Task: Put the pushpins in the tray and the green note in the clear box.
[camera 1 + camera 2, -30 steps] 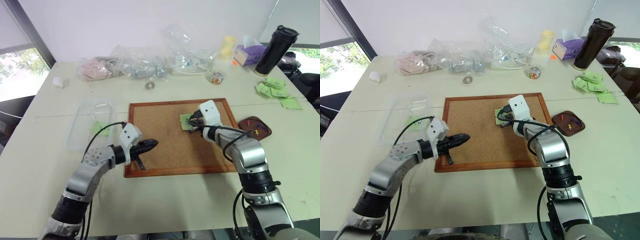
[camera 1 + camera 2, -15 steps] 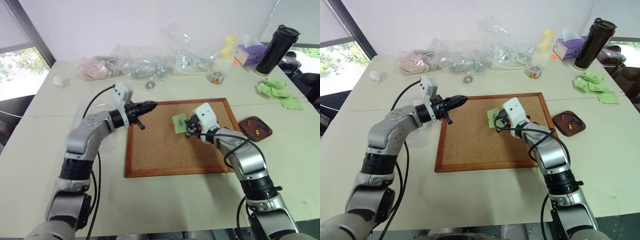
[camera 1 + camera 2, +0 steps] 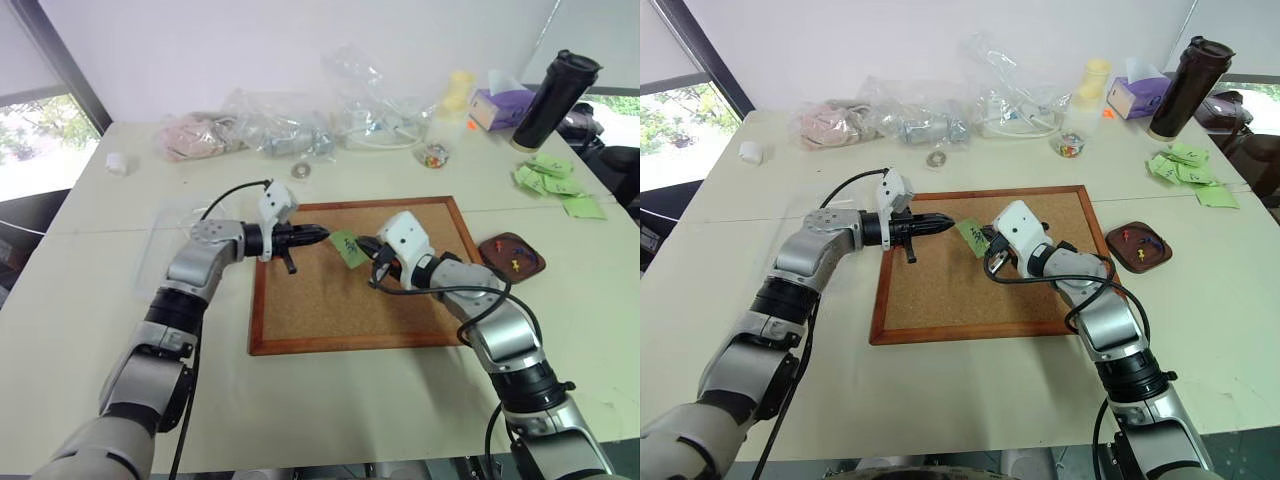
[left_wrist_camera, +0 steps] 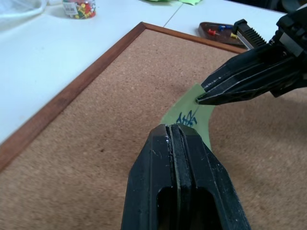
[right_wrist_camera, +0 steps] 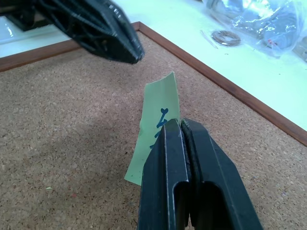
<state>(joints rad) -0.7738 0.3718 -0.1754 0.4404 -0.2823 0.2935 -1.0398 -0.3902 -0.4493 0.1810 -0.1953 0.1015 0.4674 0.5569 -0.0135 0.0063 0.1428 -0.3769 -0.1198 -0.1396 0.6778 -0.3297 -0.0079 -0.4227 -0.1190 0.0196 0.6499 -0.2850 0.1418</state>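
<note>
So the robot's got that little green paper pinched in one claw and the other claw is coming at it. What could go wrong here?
The left gripper is shut, so it can't take the green note without opening first; it might just knock it. The right gripper pinches only the note's edge, so the note could slip onto the cork board, short of the clear box.

Our arms are silver-grey metal segments joined by black collars. Each wrist carries a white, boxy camera housing, and a thin black cable loops from it back along the forearm. Our left gripper (image 3: 318,235) and right gripper (image 3: 362,243) end in two slim, tapering black fingers with ribbed sides.
</note>
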